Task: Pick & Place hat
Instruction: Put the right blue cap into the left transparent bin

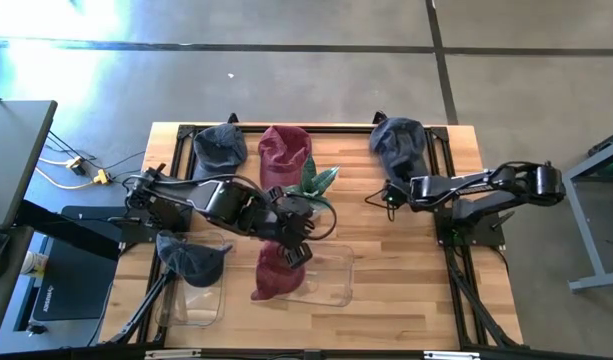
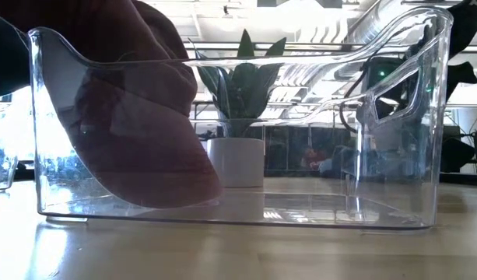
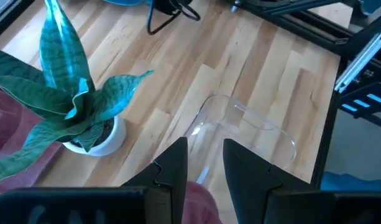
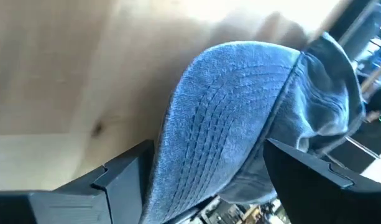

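Desk [image 1: 406, 290]: wooden top carrying five hats, two clear bins and a potted plant [image 1: 316, 182] near the middle of the far edge
Large clear bin [image 1: 331, 275]: near the middle of the near edge; a maroon hat [image 1: 276, 272] lies partly inside, draped over its left wall
Small clear bin [image 1: 191, 295]: near the near-left corner, with a dark blue hat [image 1: 191, 260] resting across its far rim
Hats not yet moved: a dark hat [image 1: 219, 146] and a second maroon hat [image 1: 284, 150] along the far edge, and a blue hat [image 1: 398, 143] at the far-right corner
Left gripper [image 1: 298, 240]: over the large bin's left end, right at the maroon hat; fingers [image 3: 174, 171] stand narrowly apart and the cloth shows just below them, not clearly pinched
Right gripper [image 1: 378, 197]: beside the blue hat at the far-right corner; fingers [image 4: 119, 171] spread wide on either side of its brim, not closed on it
Progress: judged roughly at the midpoint; two hats sit at bins, three remain on the desk, and the blue one looks next
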Robot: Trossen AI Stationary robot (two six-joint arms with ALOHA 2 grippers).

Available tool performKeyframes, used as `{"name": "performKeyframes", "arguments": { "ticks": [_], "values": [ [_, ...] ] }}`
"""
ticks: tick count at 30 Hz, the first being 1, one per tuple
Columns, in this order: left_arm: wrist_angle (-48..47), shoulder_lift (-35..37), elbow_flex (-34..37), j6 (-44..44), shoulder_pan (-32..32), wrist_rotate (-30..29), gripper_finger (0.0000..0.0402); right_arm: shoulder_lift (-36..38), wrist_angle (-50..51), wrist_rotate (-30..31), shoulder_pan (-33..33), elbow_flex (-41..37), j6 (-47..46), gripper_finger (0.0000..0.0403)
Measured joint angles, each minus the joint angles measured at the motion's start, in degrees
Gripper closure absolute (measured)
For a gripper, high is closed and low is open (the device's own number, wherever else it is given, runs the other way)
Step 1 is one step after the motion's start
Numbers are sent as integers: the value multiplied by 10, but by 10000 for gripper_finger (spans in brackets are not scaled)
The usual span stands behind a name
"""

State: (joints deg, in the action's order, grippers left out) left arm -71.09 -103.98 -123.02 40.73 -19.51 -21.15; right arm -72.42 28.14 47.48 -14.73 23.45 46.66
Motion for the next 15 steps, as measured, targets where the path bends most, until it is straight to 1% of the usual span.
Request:
{"name": "performKeyframes", "arguments": {
  "ticks": [3,6,9,14,15],
  "values": [
    [12,0,0,0,0,4,303,0,-4,0,-7,0,-1,141],
    [13,0,0,0,0,5,303,0,-12,7,-9,0,-1,190],
    [13,0,0,0,0,5,303,0,-14,20,-9,9,-4,252],
    [21,0,0,0,0,3,303,21,21,15,-5,54,-35,373],
    [23,0,0,-1,0,0,303,28,36,14,-3,69,-43,386]
  ]
}}
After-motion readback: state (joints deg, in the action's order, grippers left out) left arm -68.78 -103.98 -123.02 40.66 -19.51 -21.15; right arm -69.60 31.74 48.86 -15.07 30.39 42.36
